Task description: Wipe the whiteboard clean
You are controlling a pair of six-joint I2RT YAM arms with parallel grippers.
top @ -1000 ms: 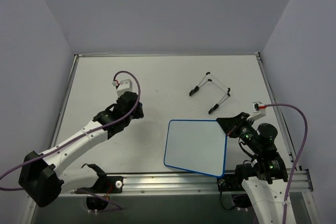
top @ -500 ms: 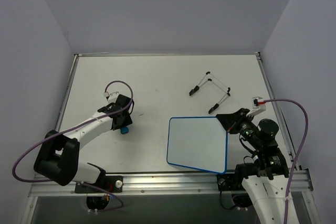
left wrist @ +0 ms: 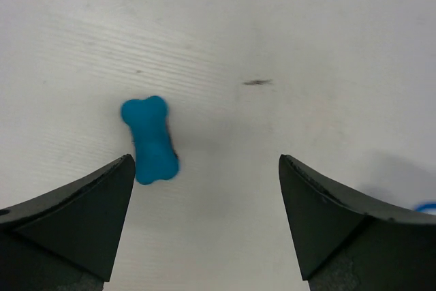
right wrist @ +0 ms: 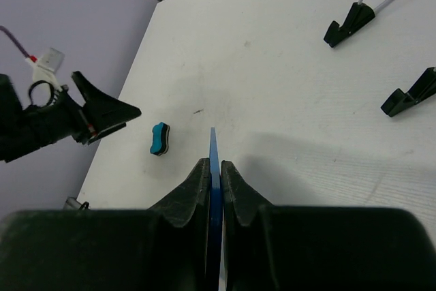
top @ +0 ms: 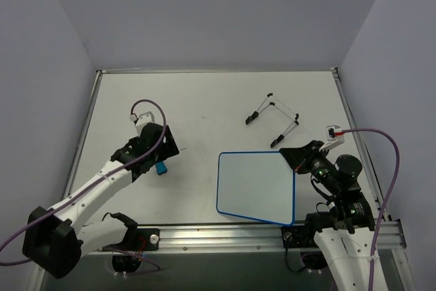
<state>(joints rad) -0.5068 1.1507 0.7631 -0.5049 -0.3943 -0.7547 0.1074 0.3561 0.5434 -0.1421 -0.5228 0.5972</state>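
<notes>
Whiteboard, blue-rimmed, shows a blank face at the near right of the table, its edge pinched by the right gripper; the blue eraser lies loose under the spread left gripper; wiping judged complete, nothing evidently left.

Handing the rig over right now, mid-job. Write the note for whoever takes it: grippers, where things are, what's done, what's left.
Left gripper: open and empty, hovering above the table. The eraser lies on the table by one finger, not held.
Right gripper: shut on the right edge of the whiteboard.
Stand: on the table beyond the whiteboard, apart from it.
Done: the whiteboard face shows no writing in the top view.
Left: probably set the whiteboard down or back on the stand, then release.
</notes>
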